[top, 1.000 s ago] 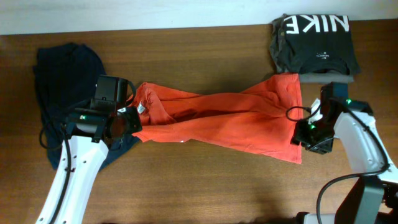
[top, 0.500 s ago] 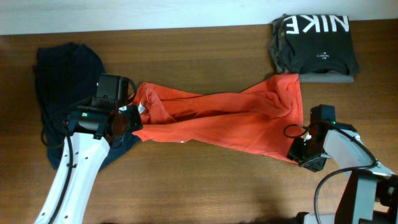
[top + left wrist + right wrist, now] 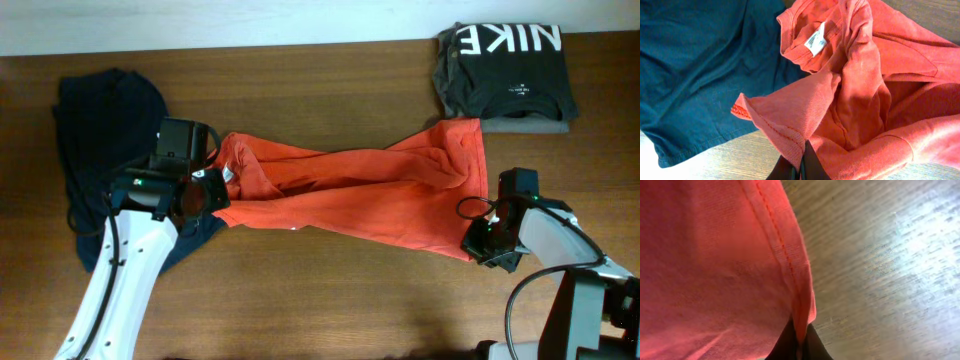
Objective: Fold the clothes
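Observation:
The orange-red T-shirt [image 3: 360, 195] lies stretched across the middle of the table, bunched and twisted, collar and white label at its left end [image 3: 815, 42]. My left gripper [image 3: 212, 196] is shut on a sleeve hem of the shirt [image 3: 799, 167]. My right gripper [image 3: 478, 244] is shut on the shirt's stitched bottom hem corner [image 3: 801, 340], low at the table. The dark navy garment [image 3: 100, 140] lies crumpled at the far left, partly under my left arm, and fills the left of the left wrist view [image 3: 695, 70].
A black shirt with white NIKE lettering [image 3: 505, 65] lies folded on a grey folded garment [image 3: 525, 123] at the back right. The wooden table [image 3: 330, 300] stretches in front of the shirt.
My right gripper has moved down and toward the table's front, then shut on the shirt's hem corner. The left gripper has held still with the sleeve.

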You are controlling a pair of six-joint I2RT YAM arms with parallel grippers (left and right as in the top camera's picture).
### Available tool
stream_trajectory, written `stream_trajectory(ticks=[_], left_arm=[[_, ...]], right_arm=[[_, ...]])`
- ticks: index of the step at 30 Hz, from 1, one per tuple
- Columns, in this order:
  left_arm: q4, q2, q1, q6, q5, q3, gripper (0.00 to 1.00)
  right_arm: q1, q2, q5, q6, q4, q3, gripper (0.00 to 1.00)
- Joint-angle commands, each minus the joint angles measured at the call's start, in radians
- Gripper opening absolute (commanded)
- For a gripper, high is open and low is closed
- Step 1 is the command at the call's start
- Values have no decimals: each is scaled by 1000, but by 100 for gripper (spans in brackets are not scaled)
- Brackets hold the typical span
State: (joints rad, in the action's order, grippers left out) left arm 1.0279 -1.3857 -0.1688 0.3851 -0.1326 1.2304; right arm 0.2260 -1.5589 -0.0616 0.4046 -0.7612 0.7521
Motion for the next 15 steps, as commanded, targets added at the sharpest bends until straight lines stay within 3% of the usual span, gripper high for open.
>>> stream_trajectory(ticks=[1, 4, 8, 15], left_arm=[[6, -3, 6, -17, -21, 2, 0], [33, 17, 6, -16, -8, 5, 0], [92, 104, 6, -16, 91, 5, 0], [245, 135, 6, -16, 122, 4, 0]], right_arm=[[6, 3, 14, 23, -70, 63, 4], [6, 42, 21, 19, -177, 155, 4], [6, 103, 124, -34, -449, 367, 4], [13, 163, 193, -61, -652, 513, 4]])
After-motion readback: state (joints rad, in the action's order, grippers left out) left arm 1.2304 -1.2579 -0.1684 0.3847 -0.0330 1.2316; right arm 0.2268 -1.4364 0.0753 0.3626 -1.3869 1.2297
